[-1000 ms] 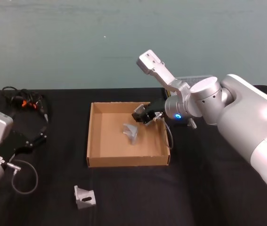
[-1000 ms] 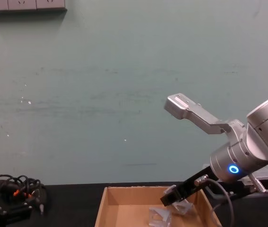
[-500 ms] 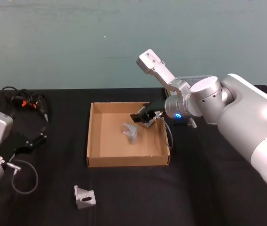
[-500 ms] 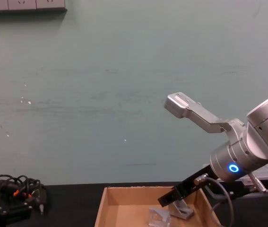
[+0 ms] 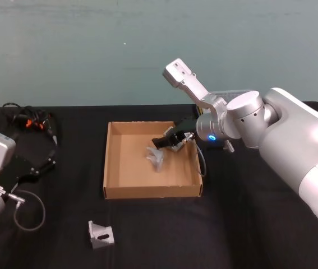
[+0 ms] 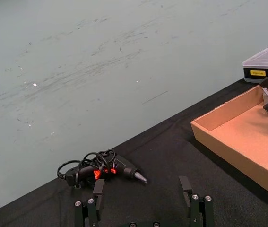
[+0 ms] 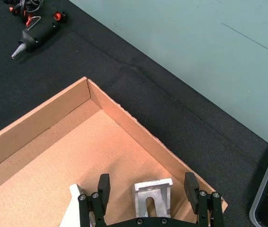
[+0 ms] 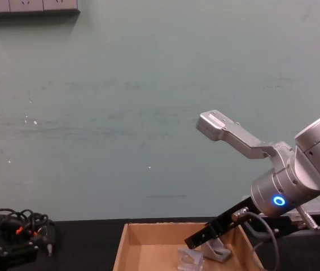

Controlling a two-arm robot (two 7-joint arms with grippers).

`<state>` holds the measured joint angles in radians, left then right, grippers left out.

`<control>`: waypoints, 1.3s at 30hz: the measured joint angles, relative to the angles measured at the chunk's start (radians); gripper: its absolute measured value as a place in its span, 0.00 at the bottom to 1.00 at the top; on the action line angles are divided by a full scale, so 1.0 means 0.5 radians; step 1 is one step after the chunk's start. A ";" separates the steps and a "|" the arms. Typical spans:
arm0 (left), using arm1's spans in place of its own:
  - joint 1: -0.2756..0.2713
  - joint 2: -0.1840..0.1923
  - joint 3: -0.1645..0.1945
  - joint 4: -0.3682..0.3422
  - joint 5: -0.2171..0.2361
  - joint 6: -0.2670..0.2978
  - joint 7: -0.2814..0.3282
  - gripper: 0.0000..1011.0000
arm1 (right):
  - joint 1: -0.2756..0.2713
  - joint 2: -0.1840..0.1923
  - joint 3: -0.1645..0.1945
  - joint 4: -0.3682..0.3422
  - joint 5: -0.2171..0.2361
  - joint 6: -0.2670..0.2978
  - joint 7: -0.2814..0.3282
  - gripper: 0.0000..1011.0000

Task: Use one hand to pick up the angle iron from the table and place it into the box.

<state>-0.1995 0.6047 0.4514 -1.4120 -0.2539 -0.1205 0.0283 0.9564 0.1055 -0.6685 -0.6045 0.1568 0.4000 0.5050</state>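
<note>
Box [image 7: 44, 120] | angle iron [image 7: 152, 198] now lying inside | right tool [image 7: 147, 187] has opened

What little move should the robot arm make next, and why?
Probably lift the right gripper straight up out of the box. It's open, and the bracket lies on the box floor between its fingers. A second bracket waits on the table. The left gripper sits parked at the table's left.

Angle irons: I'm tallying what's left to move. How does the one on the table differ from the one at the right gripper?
The table angle iron lies on the black table, outside the box; the gripper-side angle iron stands inside the box. The table one lies alone; the other sits between the right gripper's open fingers, untouched. Both are slotted silver brackets.
</note>
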 joint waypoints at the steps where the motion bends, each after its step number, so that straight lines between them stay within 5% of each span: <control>1: 0.000 0.000 0.000 0.000 0.000 0.000 0.000 0.99 | 0.000 0.000 0.000 0.000 0.000 0.000 0.000 0.99; 18: 0.000 0.000 0.000 0.000 0.000 0.000 0.000 0.99 | -0.235 0.132 0.211 -0.411 0.049 -0.098 -0.067 0.99; 31: 0.000 0.000 0.000 0.000 0.000 0.000 0.000 0.99 | -0.653 0.383 0.300 -1.087 0.250 -0.209 0.216 0.99; 39: 0.000 0.000 0.000 0.000 0.000 0.000 0.000 0.99 | -0.866 0.567 0.219 -1.374 0.336 -0.374 0.462 0.99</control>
<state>-0.1996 0.6047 0.4514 -1.4120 -0.2539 -0.1206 0.0283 0.5233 0.3891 -0.5591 -1.2918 0.3248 0.2130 0.7359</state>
